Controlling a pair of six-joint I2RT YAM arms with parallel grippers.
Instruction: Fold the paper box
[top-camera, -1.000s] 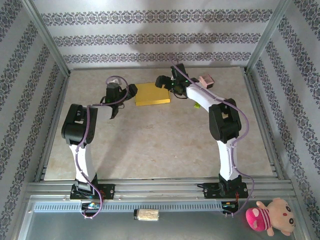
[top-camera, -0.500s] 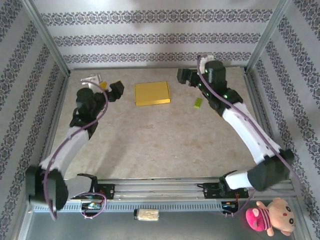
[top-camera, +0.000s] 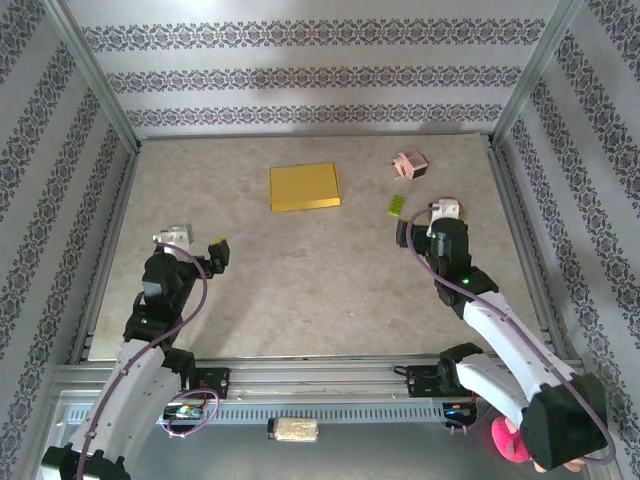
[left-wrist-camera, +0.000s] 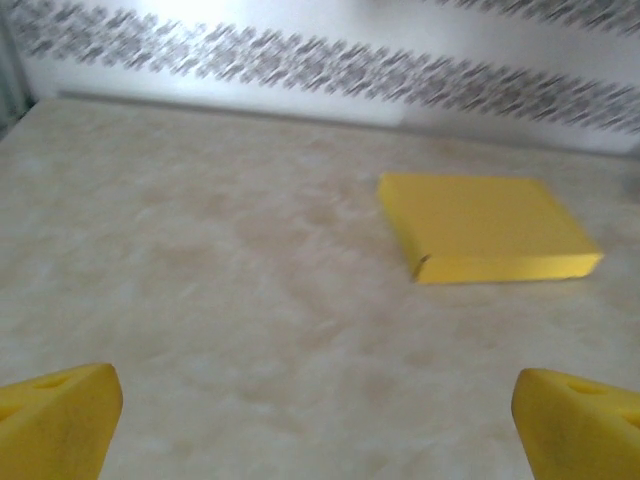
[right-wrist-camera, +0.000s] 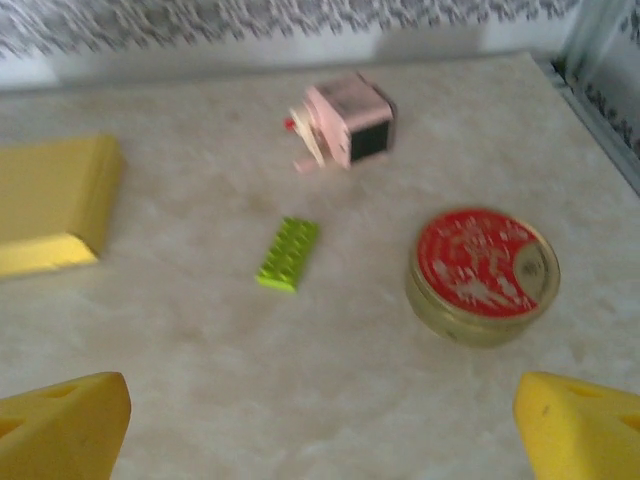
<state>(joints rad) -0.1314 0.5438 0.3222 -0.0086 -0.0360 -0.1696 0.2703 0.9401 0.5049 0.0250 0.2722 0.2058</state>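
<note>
left gripper (top-camera: 216, 250): jaws spread wide with nothing between them. In the left wrist view its yellow fingertips (left-wrist-camera: 58, 418) sit in the two bottom corners. It hovers high over the near-left part of the table (top-camera: 300, 300), well apart from the box.
paper box (top-camera: 304, 187): lies flat on the far middle of the table, yellow side out, closed into a low rectangle. Nothing touches it. The left wrist view shows a small dark gap at its near corner seam.
box, handling (judgement): thin card, so light and fairly stiff along the creases but easily dented. Likely to slide on the smooth tabletop if pushed from one side.
box, grip (judgement): pinch a short edge shallowly, or press flat on the top face. Keep one arm bracing the opposite edge.
green brick (top-camera: 397, 206): near the box's right side, apart from it.
pink item (top-camera: 410, 163): beyond the brick, not part of the task.
red-lidded tin (right-wrist-camera: 483, 275): right of the brick.
right gripper (top-camera: 404, 234): jaws wide apart and empty, near the brick.
</note>
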